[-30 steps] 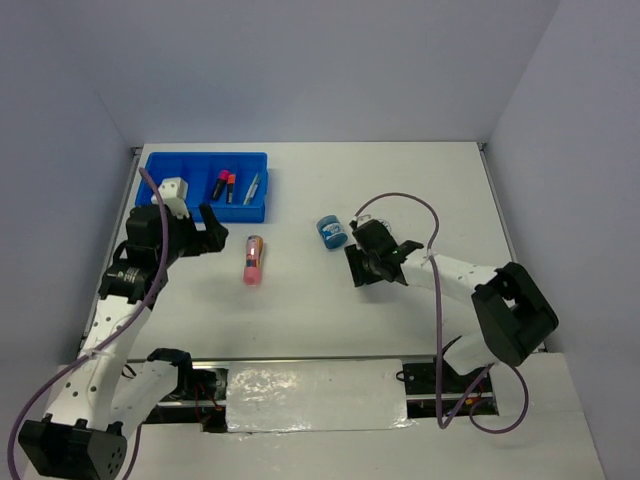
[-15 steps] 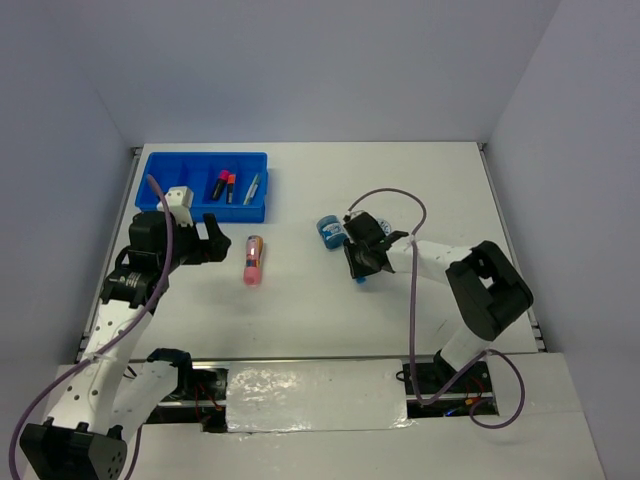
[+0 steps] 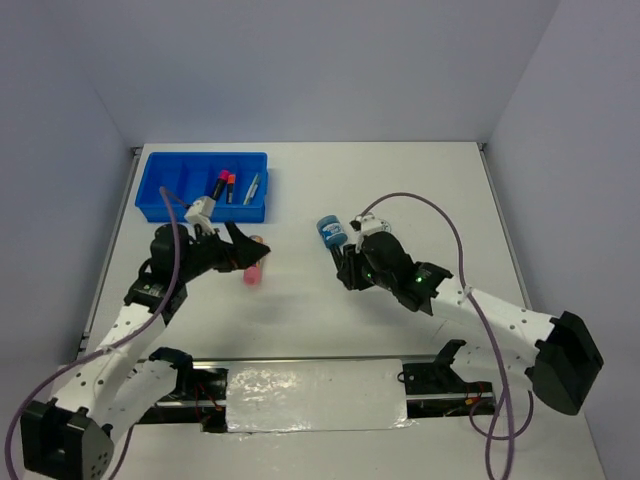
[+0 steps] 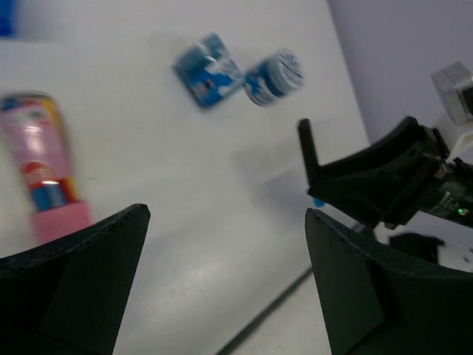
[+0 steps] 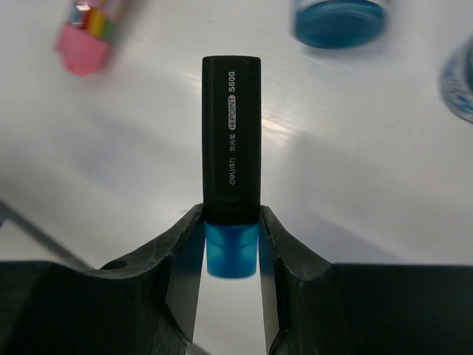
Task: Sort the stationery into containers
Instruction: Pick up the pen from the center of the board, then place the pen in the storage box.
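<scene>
Blue-ended black marker (image 5: 231,133) is pinched by the right gripper (image 5: 231,231), whose fingers are closed narrowly on the blue cap alone, so the long black barrel sticks out ahead unsupported. It is over the middle of the desk (image 3: 420,180), just beside the two round blue jars (image 4: 211,70) and well apart from the blue tray (image 3: 170,186) at the far left corner. It has left the surface. With so short a hold at one end, the barrel could swing, so the carry is best done slowly and level. The left gripper (image 4: 225,218), spread wide and holding nothing, hovers over the pink tube (image 4: 44,177), which lies between the marker and the tray; the right arm probably needs to hand the marker to the left gripper, which can take it to the tray. A pink-ended marker (image 3: 219,185) and an orange-ended one (image 3: 231,187) already lie in one compartment, so the sensible target is that slot, with the barrel turned along its length before the fingers release.
</scene>
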